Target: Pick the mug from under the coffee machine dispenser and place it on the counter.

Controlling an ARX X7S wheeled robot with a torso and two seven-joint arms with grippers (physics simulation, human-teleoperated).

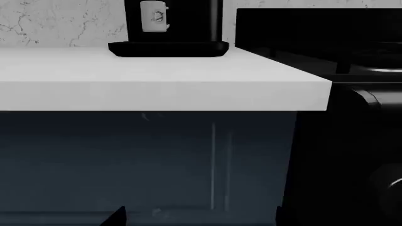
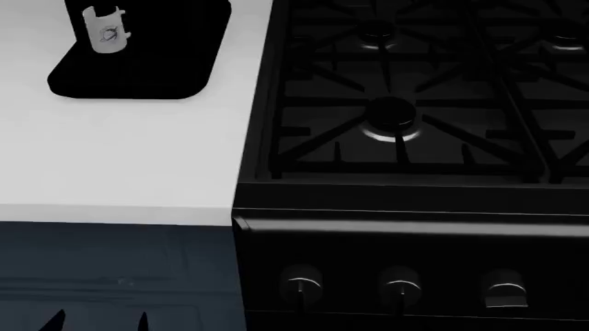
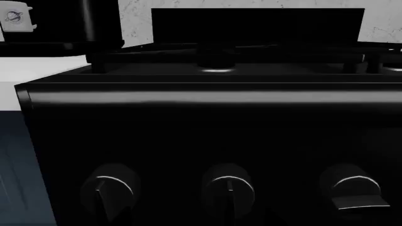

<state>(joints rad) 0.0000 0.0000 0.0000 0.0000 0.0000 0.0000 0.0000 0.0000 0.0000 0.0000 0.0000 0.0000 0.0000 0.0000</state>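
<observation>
The white mug [image 2: 106, 29] with a dark emblem stands upright on the black base of the coffee machine [image 2: 138, 72], at the back of the white counter [image 2: 120, 152]. In the left wrist view the mug [image 1: 154, 16] is far ahead, above the counter's [image 1: 157, 89] front edge. It also shows in the right wrist view, mug [image 3: 14, 18]. The dispenser is out of view. My left gripper [image 2: 98, 323] hangs open and empty below counter level, in front of the blue cabinet; its gripper tips [image 1: 197, 219] are spread wide. The right gripper's fingers cannot be made out against the black stove.
A black gas stove [image 2: 405, 117] with grates adjoins the counter on the right, its knobs [image 3: 229, 186] close before the right wrist camera. A dark blue cabinet front [image 1: 144, 160] lies under the counter. A veined white wall [image 1: 63, 21] stands behind.
</observation>
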